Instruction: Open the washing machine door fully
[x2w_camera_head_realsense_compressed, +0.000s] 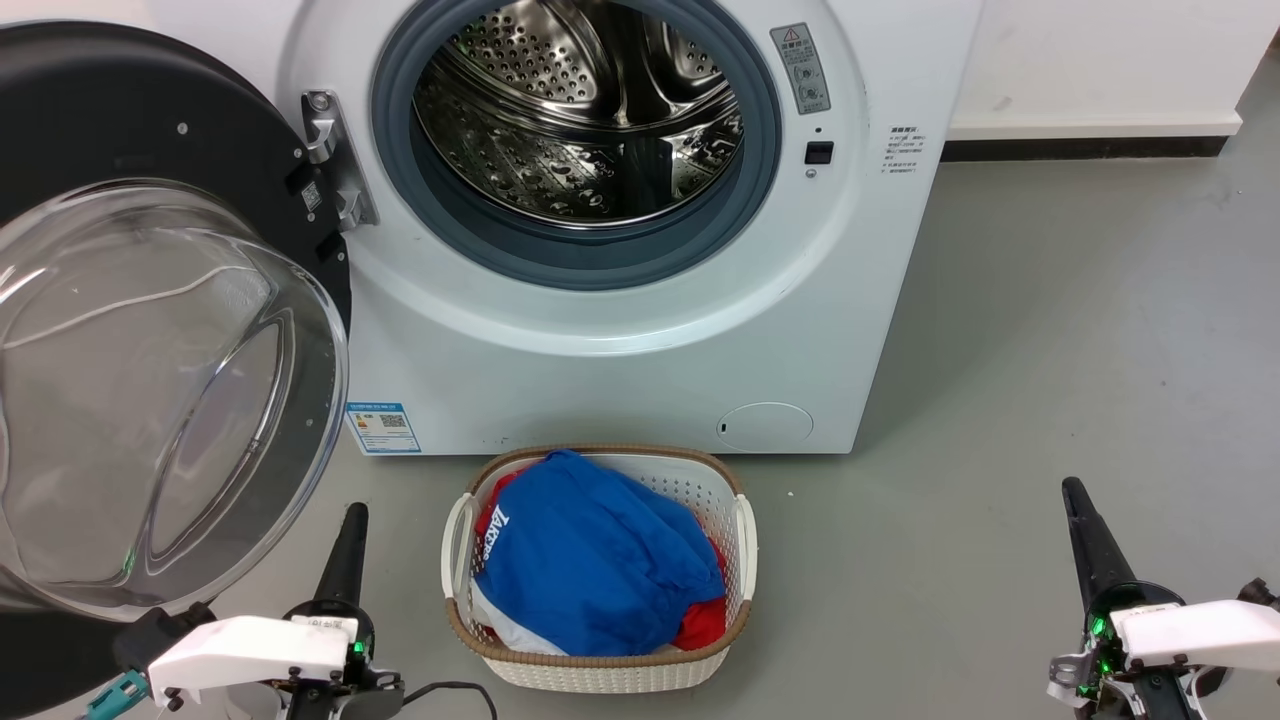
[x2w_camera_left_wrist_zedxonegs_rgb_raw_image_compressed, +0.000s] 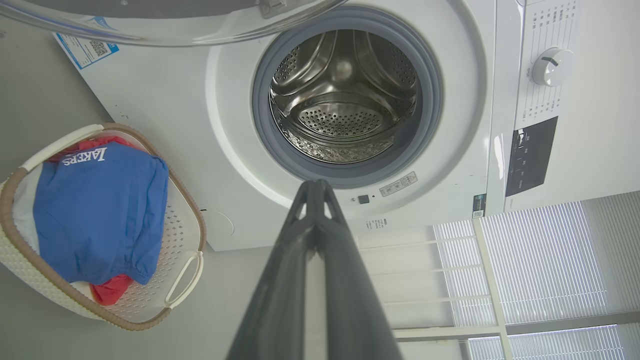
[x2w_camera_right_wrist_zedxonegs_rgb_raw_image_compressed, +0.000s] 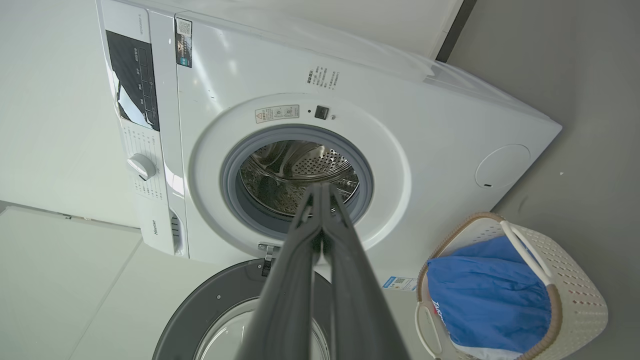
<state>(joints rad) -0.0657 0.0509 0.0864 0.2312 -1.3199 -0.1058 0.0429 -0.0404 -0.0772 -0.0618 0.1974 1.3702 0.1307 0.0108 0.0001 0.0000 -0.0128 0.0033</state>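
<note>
We are holding our left gripper (x2w_camera_head_realsense_compressed: 354, 515) and right gripper (x2w_camera_head_realsense_compressed: 1073, 490) low, both with jaws pressed together, gripping nothing. The door (x2w_camera_head_realsense_compressed: 130, 110) is hanging wide open left of the washer (x2w_camera_head_realsense_compressed: 600, 370), just beside our left gripper.

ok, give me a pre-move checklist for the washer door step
1. The washing machine door is swung off the drum opening: ok.
2. The door is at its hinge limit: cannot tell.
3. The left claw is shut and empty: ok.
4. The right claw is shut and empty: ok.
5. The basket stands apart from the door: ok.
</note>
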